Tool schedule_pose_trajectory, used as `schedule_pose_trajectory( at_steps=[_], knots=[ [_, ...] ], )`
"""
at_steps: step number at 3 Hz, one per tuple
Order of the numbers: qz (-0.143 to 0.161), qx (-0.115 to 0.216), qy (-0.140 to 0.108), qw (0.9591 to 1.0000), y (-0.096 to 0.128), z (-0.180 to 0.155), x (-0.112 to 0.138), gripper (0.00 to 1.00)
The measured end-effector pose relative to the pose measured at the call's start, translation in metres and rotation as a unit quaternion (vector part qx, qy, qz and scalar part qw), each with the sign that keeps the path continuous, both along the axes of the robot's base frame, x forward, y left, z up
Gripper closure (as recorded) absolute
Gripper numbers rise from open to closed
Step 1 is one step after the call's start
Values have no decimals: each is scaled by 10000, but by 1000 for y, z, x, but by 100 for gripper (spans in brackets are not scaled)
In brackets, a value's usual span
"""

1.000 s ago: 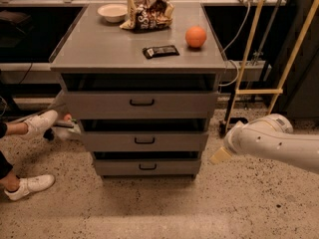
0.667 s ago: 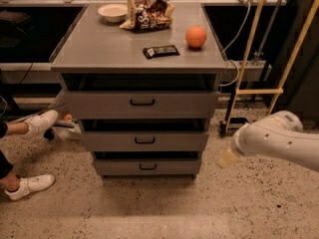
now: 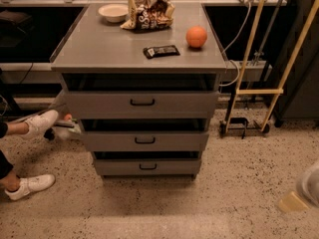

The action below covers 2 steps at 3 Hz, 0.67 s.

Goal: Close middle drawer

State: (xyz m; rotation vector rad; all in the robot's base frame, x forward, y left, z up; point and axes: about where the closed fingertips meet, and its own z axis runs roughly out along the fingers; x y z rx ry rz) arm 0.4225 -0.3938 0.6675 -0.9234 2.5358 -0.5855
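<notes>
The tool (image 3: 293,203) hung low in view at the far right, clear of the floor and well apart from the cabinet; whether wide or narrow, I cannot tell. The middle drawer (image 3: 145,140), second of three, showed a dark gap above its front. An orange (image 3: 196,36) sat on the desk (image 3: 99,44).

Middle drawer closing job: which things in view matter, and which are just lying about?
Job: middle drawer; gripper, low at far right, apart from the cabinet.
Lying about: bowl, snack bag, orange, dark bar, all on top.
</notes>
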Motion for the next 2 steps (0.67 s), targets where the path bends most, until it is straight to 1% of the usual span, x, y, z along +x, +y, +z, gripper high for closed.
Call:
schedule_pose_trajectory(
  at_steps=[1, 2],
  knots=[
    [-403, -30, -97, 9991, -14, 8, -43, 0],
    [-389, -31, -97, 9992, -13, 8, -42, 0]
  ],
)
